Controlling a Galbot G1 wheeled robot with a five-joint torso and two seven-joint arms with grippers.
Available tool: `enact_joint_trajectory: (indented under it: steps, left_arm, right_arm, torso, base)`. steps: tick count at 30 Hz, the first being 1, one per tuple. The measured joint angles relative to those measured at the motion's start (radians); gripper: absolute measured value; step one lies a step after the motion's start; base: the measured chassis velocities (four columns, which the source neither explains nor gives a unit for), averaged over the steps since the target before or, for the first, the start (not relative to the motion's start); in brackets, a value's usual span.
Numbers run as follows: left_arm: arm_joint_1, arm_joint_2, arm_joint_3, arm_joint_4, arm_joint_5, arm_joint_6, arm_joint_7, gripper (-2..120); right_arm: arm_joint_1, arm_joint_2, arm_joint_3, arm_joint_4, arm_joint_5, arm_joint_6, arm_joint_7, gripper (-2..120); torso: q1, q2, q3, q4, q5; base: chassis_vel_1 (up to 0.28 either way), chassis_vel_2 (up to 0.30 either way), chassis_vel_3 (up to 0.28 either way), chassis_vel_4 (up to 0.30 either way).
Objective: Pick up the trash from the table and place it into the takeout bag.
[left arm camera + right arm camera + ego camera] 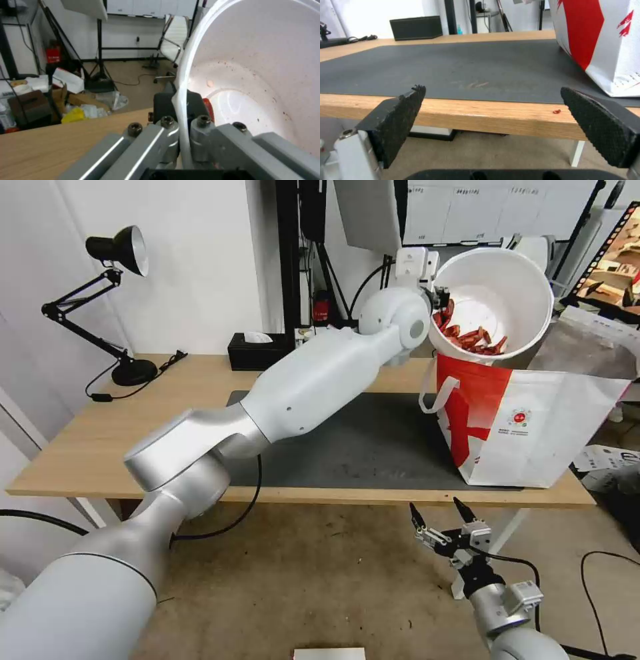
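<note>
My left gripper [440, 303] is shut on the rim of the white round bowl [500, 293], a piece of the trash, and holds it tilted over the open top of the takeout bag [533, 427]. Red scraps [470, 339] lie at the bowl's low side. In the left wrist view the bowl [260, 75] has its rim pinched between the black fingers [166, 102]. The white and red bag stands on the table's [80, 447] right end, on the dark grey mat [360, 447]. My right gripper [440, 517] hangs open below the table's front edge, in front of the bag [603, 37].
A black tissue box [257, 350] sits at the table's back edge, and a black desk lamp [113, 293] stands at the far left with its cable. A tiny red scrap [557, 111] lies on the wooden front edge. Cables run across the floor.
</note>
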Motion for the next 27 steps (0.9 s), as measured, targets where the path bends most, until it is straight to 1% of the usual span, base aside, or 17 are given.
enact_joint_trajectory:
  steps: [2,5,10,11,14,19,22,23,25,27]
  left_arm:
    - [-0.002,0.000,0.007,0.007,0.018,0.012,-0.019,0]
    - [-0.002,0.000,0.022,0.010,0.043,0.027,-0.031,0]
    - [-0.005,0.000,0.059,0.007,0.120,0.041,-0.028,0]
    - [-0.005,0.000,0.059,0.007,0.120,0.041,-0.028,0]
    - [-0.009,0.000,0.081,-0.008,0.162,0.045,-0.007,0]
    - [-0.010,0.000,0.095,-0.023,0.195,0.048,0.019,0]
    - [-0.010,0.001,0.104,-0.039,0.235,0.048,0.065,0]
    - [-0.010,0.001,0.104,-0.039,0.235,0.048,0.065,0]
    - [-0.010,0.001,0.121,-0.045,0.293,0.044,0.108,0]
    - [-0.010,0.001,0.128,-0.048,0.305,0.043,0.117,0]
  right_arm:
    - [0.000,0.000,0.000,0.000,0.000,0.000,0.000,100]
    - [0.000,0.000,0.000,0.000,0.000,0.000,0.000,100]
    - [0.000,0.000,0.000,0.000,0.000,0.000,0.000,100]
    - [0.000,0.000,0.000,0.000,0.000,0.000,0.000,100]
    - [0.000,0.000,0.000,0.000,0.000,0.000,0.000,100]
    - [0.000,0.000,0.000,0.000,0.000,0.000,0.000,100]
    - [0.000,0.000,0.000,0.000,0.000,0.000,0.000,100]
    - [0.000,0.000,0.000,0.000,0.000,0.000,0.000,100]
    - [0.000,0.000,0.000,0.000,0.000,0.000,0.000,100]
    - [0.000,0.000,0.000,0.000,0.000,0.000,0.000,100]
  torso:
    - [0.000,0.000,0.000,0.0000,0.0000]
    - [0.000,0.000,0.000,0.0000,0.0000]
    - [0.000,0.000,0.000,0.0000,0.0000]
    - [0.000,0.000,0.000,0.0000,0.0000]
    - [0.000,0.000,0.000,0.0000,0.0000]
    - [0.000,0.000,0.000,0.0000,0.0000]
    - [0.000,0.000,0.000,0.0000,0.0000]
    - [0.000,0.000,0.000,0.0000,0.0000]
    - [0.000,0.000,0.000,0.0000,0.0000]
    - [0.000,0.000,0.000,0.0000,0.0000]
  base:
    - [0.000,0.000,0.000,0.000]
    - [0.000,0.000,0.000,0.000]
    - [0.000,0.000,0.000,0.000]
    - [0.000,0.000,0.000,0.000]
    - [0.000,0.000,0.000,0.000]
    - [0.000,0.000,0.000,0.000]
    - [0.000,0.000,0.000,0.000]
    - [0.000,0.000,0.000,0.000]
    - [0.000,0.000,0.000,0.000]
    - [0.000,0.000,0.000,0.000]
